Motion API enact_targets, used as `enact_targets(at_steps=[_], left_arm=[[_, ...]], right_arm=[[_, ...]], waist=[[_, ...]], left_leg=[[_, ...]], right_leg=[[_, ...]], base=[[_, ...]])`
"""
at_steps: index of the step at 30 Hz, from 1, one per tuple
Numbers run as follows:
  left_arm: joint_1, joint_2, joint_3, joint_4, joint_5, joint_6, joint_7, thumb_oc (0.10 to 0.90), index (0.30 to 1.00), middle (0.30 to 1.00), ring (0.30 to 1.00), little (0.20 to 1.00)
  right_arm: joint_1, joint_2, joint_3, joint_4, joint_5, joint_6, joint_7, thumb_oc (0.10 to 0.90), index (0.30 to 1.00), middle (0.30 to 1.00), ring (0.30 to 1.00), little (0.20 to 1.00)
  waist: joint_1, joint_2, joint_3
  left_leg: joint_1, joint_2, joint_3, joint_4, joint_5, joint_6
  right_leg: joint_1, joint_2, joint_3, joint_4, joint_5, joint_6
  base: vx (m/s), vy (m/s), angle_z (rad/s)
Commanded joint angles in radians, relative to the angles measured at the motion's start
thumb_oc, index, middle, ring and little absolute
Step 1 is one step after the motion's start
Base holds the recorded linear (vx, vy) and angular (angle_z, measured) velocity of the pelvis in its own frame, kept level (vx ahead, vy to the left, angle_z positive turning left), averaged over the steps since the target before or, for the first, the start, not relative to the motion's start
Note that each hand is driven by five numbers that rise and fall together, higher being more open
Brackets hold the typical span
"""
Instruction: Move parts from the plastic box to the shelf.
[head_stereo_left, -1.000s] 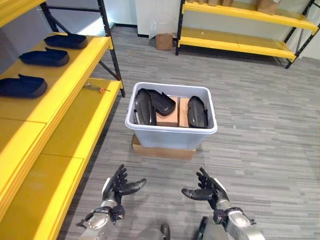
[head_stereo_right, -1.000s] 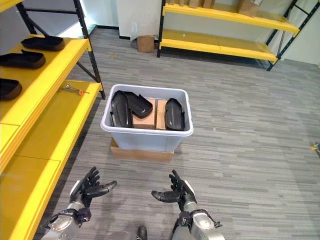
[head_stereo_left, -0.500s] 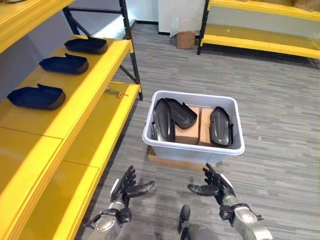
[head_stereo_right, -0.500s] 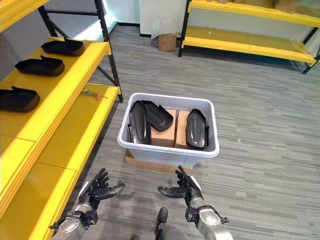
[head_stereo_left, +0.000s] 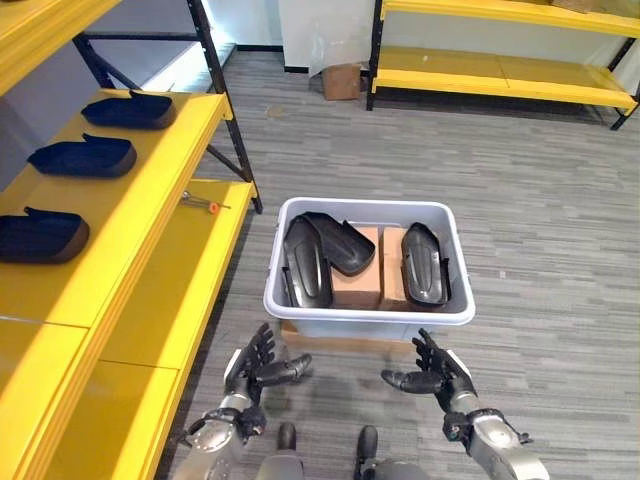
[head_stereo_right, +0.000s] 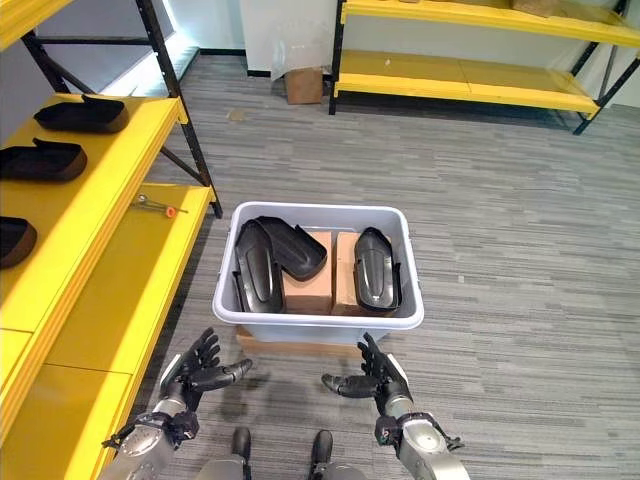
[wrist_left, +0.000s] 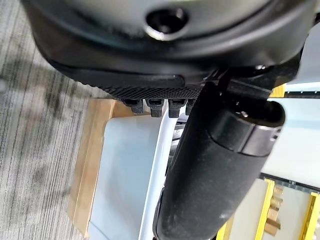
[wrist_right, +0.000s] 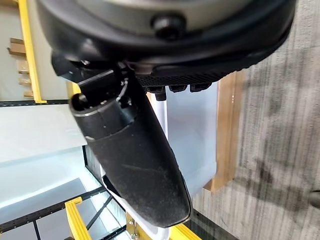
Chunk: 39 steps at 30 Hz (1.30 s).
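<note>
Left hand is recorded low before the plastic box, fingers spread and relaxed, nothing held; right hand is recorded level with it on the other side, likewise spread and empty, thumb turned inward. Both hands are held just short of the box's near wall, apart from it. Plastic box: pale grey, open-topped, set on a low cardboard box on the grey plank floor. Contents: three black moulded parts — one part stood on edge at the box's left, a second part leaned behind and beside it, a third part stood on edge at the box's right; two brown cardboard blocks are lodged between them. Yellow shelf on black uprights is placed at the robot's left; three further dark parts are laid in a row along its upper level, well apart from one another. A small metal tool with an orange tip is laid on the lower level. A second yellow shelf is stood at the far side of the room, with a small cardboard carton on the floor near its left end.
</note>
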Motion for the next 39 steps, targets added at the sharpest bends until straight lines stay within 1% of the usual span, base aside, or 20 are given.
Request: enact_targets(at_steps=[1, 2, 3, 9, 17, 22, 25, 26, 27, 28, 30, 31, 32, 33, 34, 35, 36, 37, 38, 39], left_arm=[[-0.002, 0.037, 0.028, -0.096, 0.03, -0.082, -0.024, 0.9, 1.0, 1.0, 1.0, 1.0], [0.0, 0.039, 0.029, -0.099, 0.033, -0.083, -0.022, 0.9, 1.0, 1.0, 1.0, 1.0], [0.001, 0.042, 0.032, -0.099, 0.031, -0.08, -0.022, 0.9, 1.0, 1.0, 1.0, 1.0], [-0.002, 0.055, 0.031, -0.112, 0.041, -0.077, -0.024, 0.9, 1.0, 1.0, 1.0, 1.0], [0.012, 0.061, 0.035, -0.115, 0.041, -0.075, -0.022, 0.9, 1.0, 1.0, 1.0, 1.0], [0.009, 0.071, 0.025, -0.122, 0.032, -0.077, -0.024, 0.9, 1.0, 1.0, 1.0, 1.0], [0.007, 0.073, 0.023, -0.121, 0.029, -0.077, -0.025, 0.9, 1.0, 1.0, 1.0, 1.0], [0.002, 0.075, 0.025, -0.119, 0.03, -0.078, -0.021, 0.9, 1.0, 1.0, 1.0, 1.0], [0.001, 0.075, 0.026, -0.119, 0.03, -0.078, -0.021, 0.9, 1.0, 1.0, 1.0, 1.0], [0.0, 0.077, 0.03, -0.121, 0.033, -0.08, -0.016, 0.9, 1.0, 1.0, 1.0, 1.0], [-0.003, 0.079, 0.032, -0.122, 0.04, -0.082, -0.016, 0.9, 1.0, 1.0, 1.0, 1.0], [-0.01, 0.084, 0.026, -0.122, 0.035, -0.086, -0.019, 0.9, 1.0, 1.0, 1.0, 1.0], [-0.01, 0.084, 0.026, -0.122, 0.034, -0.086, -0.019, 0.9, 1.0, 1.0, 1.0, 1.0], [-0.019, 0.086, 0.017, -0.12, 0.033, -0.086, -0.021, 0.9, 1.0, 1.0, 1.0, 1.0], [-0.028, 0.09, 0.005, -0.116, 0.036, -0.084, -0.025, 0.9, 1.0, 1.0, 1.0, 1.0], [-0.028, 0.089, 0.004, -0.115, 0.036, -0.084, -0.024, 0.9, 1.0, 1.0, 1.0, 1.0], [-0.03, 0.086, 0.005, -0.112, 0.039, -0.086, -0.022, 0.9, 1.0, 1.0, 1.0, 1.0], [-0.033, 0.086, 0.007, -0.108, 0.04, -0.087, -0.019, 0.9, 1.0, 1.0, 1.0, 1.0], [-0.033, 0.086, 0.007, -0.108, 0.04, -0.087, -0.019, 0.9, 1.0, 1.0, 1.0, 1.0], [-0.033, 0.085, 0.009, -0.098, 0.041, -0.083, -0.016, 0.9, 1.0, 1.0, 1.0, 1.0]], right_arm=[[-0.013, -0.004, 0.006, -0.062, -0.014, -0.078, 0.021, 0.9, 1.0, 1.0, 1.0, 1.0], [-0.012, -0.001, 0.009, -0.059, -0.015, -0.075, 0.024, 0.9, 1.0, 1.0, 1.0, 1.0], [-0.009, 0.005, 0.014, -0.059, -0.014, -0.07, 0.03, 0.9, 1.0, 1.0, 1.0, 1.0], [-0.002, 0.014, 0.024, -0.06, -0.024, -0.059, 0.044, 0.9, 1.0, 1.0, 1.0, 1.0], [-0.002, 0.022, 0.032, -0.059, -0.034, -0.053, 0.052, 0.9, 1.0, 1.0, 1.0, 1.0], [-0.058, 0.015, 0.066, -0.067, -0.047, -0.057, 0.061, 0.9, 1.0, 1.0, 1.0, 1.0], [-0.075, 0.015, 0.074, -0.072, -0.055, -0.06, 0.061, 0.9, 1.0, 1.0, 1.0, 1.0], [-0.091, 0.016, 0.08, -0.086, -0.07, -0.062, 0.058, 0.9, 1.0, 1.0, 1.0, 1.0], [-0.092, 0.016, 0.08, -0.086, -0.07, -0.062, 0.058, 0.9, 1.0, 1.0, 1.0, 1.0], [-0.098, 0.016, 0.078, -0.098, -0.086, -0.067, 0.054, 0.9, 1.0, 1.0, 1.0, 1.0], [-0.099, 0.022, 0.083, -0.114, -0.104, -0.069, 0.055, 0.9, 1.0, 1.0, 1.0, 1.0], [-0.103, 0.02, 0.085, -0.14, -0.103, -0.075, 0.054, 0.9, 1.0, 1.0, 1.0, 1.0], [-0.102, 0.019, 0.085, -0.141, -0.103, -0.075, 0.054, 0.9, 1.0, 1.0, 1.0, 1.0], [-0.102, 0.015, 0.083, -0.157, -0.105, -0.078, 0.053, 0.9, 1.0, 1.0, 1.0, 1.0], [-0.095, 0.01, 0.075, -0.175, -0.111, -0.081, 0.045, 0.9, 1.0, 1.0, 1.0, 1.0], [-0.094, 0.01, 0.075, -0.176, -0.111, -0.081, 0.045, 0.9, 1.0, 1.0, 1.0, 1.0], [-0.095, 0.009, 0.07, -0.183, -0.118, -0.084, 0.04, 0.9, 1.0, 1.0, 1.0, 1.0], [-0.096, 0.008, 0.067, -0.185, -0.122, -0.083, 0.036, 0.9, 1.0, 1.0, 1.0, 1.0], [-0.096, 0.008, 0.067, -0.185, -0.122, -0.083, 0.036, 0.9, 1.0, 1.0, 1.0, 1.0], [-0.091, 0.012, 0.064, -0.182, -0.116, -0.083, 0.037, 0.9, 1.0, 1.0, 1.0, 1.0]], waist=[[0.02, -0.009, -0.033], [0.021, -0.004, -0.038], [0.014, 0.0, -0.046], [0.01, 0.0, -0.06], [0.007, 0.002, -0.07], [0.018, 0.009, -0.057], [0.021, 0.013, -0.052], [0.018, 0.024, -0.042], [0.018, 0.023, -0.043], [0.017, 0.03, -0.038], [0.01, 0.037, -0.026], [0.009, 0.05, -0.016], [0.009, 0.05, -0.015], [0.007, 0.053, -0.011], [-0.001, 0.052, -0.006], [-0.001, 0.053, -0.003], [0.0, 0.039, -0.003], [0.0, 0.032, -0.004], [-0.001, 0.032, -0.004], [0.0, 0.024, -0.009]], left_leg=[[0.032, -0.025, 0.019, 0.005, 0.047, 0.012], [0.042, -0.035, 0.009, -0.008, 0.049, 0.017], [0.059, -0.04, 0.022, -0.023, 0.051, 0.023], [0.094, -0.05, 0.05, -0.046, 0.041, 0.037], [0.113, -0.067, 0.061, -0.047, 0.011, 0.057], [0.095, -0.098, 0.039, -0.004, -0.024, 0.084], [0.091, -0.107, 0.035, 0.001, -0.029, 0.092], [0.093, -0.108, 0.039, 0.0, -0.031, 0.104], [0.092, -0.109, 0.04, 0.0, -0.031, 0.104], [0.094, -0.11, 0.046, -0.001, -0.033, 0.11], [0.094, -0.116, 0.046, 0.009, -0.038, 0.112], [0.092, -0.108, 0.042, 0.02, -0.043, 0.104], [0.092, -0.108, 0.042, 0.022, -0.045, 0.104], [0.086, -0.098, 0.035, 0.031, -0.048, 0.095], [0.081, -0.083, 0.02, 0.05, -0.06, 0.077], [0.083, -0.083, 0.019, 0.053, -0.063, 0.077], [0.079, -0.064, 0.015, 0.061, -0.07, 0.058], [0.075, -0.057, 0.011, 0.064, -0.069, 0.05], [0.075, -0.057, 0.01, 0.064, -0.07, 0.05], [0.076, -0.051, 0.004, 0.063, -0.067, 0.041]], right_leg=[[0.008, -0.046, -0.012, 0.018, -0.016, 0.125], [0.01, -0.047, -0.003, 0.02, -0.018, 0.124], [0.017, -0.05, 0.002, 0.025, -0.022, 0.123], [0.028, -0.058, 0.008, 0.025, -0.027, 0.132], [0.03, -0.07, 0.02, 0.032, -0.029, 0.147], [-0.009, -0.081, 0.04, 0.085, -0.035, 0.157], [-0.021, -0.086, 0.042, 0.102, -0.035, 0.162], [-0.054, -0.097, 0.037, 0.167, -0.031, 0.175], [-0.058, -0.099, 0.039, 0.172, -0.034, 0.175], [-0.072, -0.11, 0.033, 0.211, -0.036, 0.187], [-0.092, -0.139, 0.049, 0.254, -0.004, 0.202], [-0.094, -0.195, 0.074, 0.242, 0.033, 0.199], [-0.093, -0.195, 0.074, 0.242, 0.033, 0.2], [-0.097, -0.228, 0.096, 0.222, 0.061, 0.197], [-0.09, -0.292, 0.135, 0.169, 0.116, 0.206], [-0.084, -0.291, 0.133, 0.165, 0.117, 0.207], [-0.082, -0.34, 0.125, 0.116, 0.165, 0.227], [-0.076, -0.341, 0.122, 0.103, 0.17, 0.235], [-0.075, -0.341, 0.121, 0.102, 0.171, 0.235], [-0.061, -0.33, 0.111, 0.083, 0.147, 0.238]], base=[[0.13, 0.109, -0.56], [0.17, 0.141, -0.56], [0.12, 0.097, -0.53], [0.09, 0.076, -0.02], [0.07, 0.061, -0.02], [0.03, 0.072, -0.18], [0.01, 0.069, -0.08], [-0.01, 0.086, -0.07], [-0.01, 0.092, -0.13], [0.0, 0.043, -0.17], [0.02, 0.0, -0.12], [0.03, -0.055, 0.0], [0.05, -0.138, 0.06], [0.07, -0.233, 0.11], [0.07, -0.231, 0.09], [0.09, -0.334, 0.3], [0.06, -0.257, 0.26], [0.06, -0.259, 0.24], [0.04, -0.159, 0.01], [0.07, -0.175, 0.07]])
